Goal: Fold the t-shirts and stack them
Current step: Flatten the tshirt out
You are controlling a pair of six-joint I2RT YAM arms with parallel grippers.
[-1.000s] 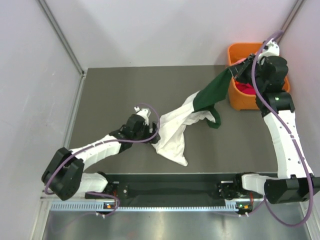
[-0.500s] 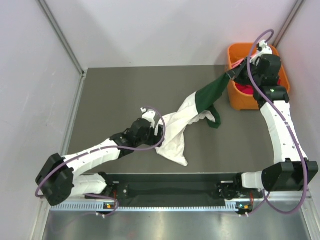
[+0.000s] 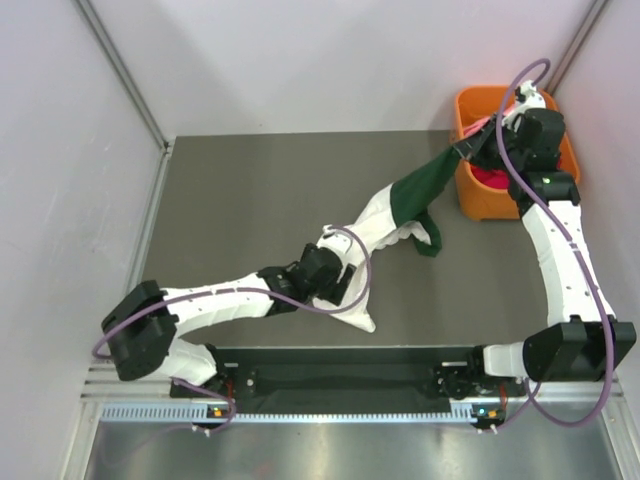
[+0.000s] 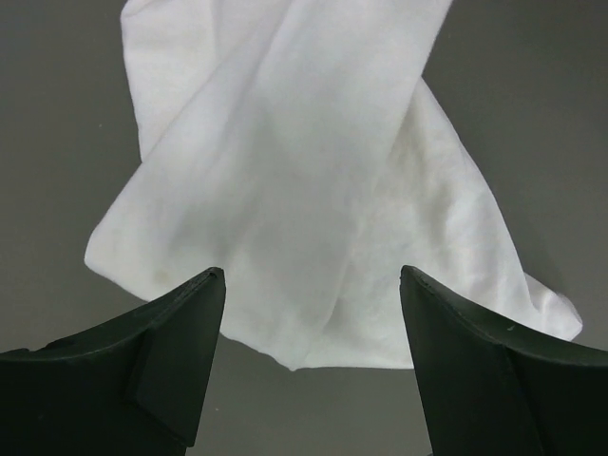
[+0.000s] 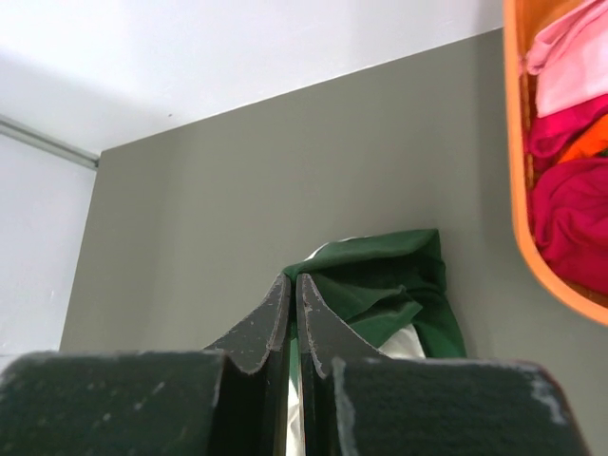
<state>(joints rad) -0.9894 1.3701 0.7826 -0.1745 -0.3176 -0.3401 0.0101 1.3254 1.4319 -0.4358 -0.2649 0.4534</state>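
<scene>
The cream-white and green t-shirt lies crumpled on the dark table, stretched from the front middle toward the back right. In the left wrist view its cloth fills the upper frame. The dark green part of the t-shirt hangs in a taut band from my right gripper down to the white part. My right gripper is shut on a fold of the green part, held above the table beside the bin. My left gripper is open and empty, just above the white part's near edge.
An orange bin at the back right holds pink and red cloth. Its rim is close beside my right gripper. White walls stand at the back and sides.
My left arm has swung right, bringing its open gripper from the table left of the shirt over the shirt's near part. My right gripper has moved down a little with the shirt's green part.
</scene>
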